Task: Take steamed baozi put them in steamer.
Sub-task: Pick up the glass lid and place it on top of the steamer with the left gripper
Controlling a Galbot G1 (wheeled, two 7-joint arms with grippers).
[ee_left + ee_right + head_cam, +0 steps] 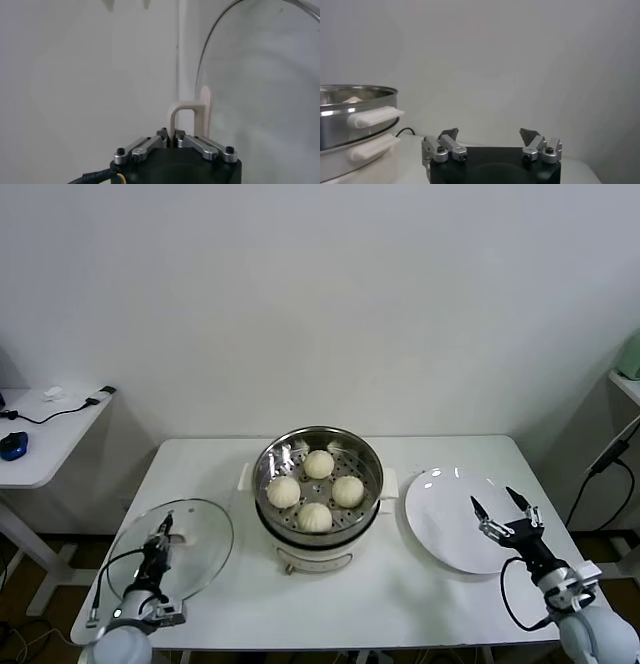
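From the head view, four smooth cream-white buns (317, 491) sit inside the shiny steel steamer (318, 446) mid-bench (380, 594). One glass lid (205, 529) lies left of the steamer, one white plate (440, 519) right of it, with bare bench in front. In the left wrist view, the left end effector (172, 136) is clenched on the lid's white handle (187, 112). In the right wrist view, the right end effector (490, 135) stands released beside the steamer's side handle (372, 117).
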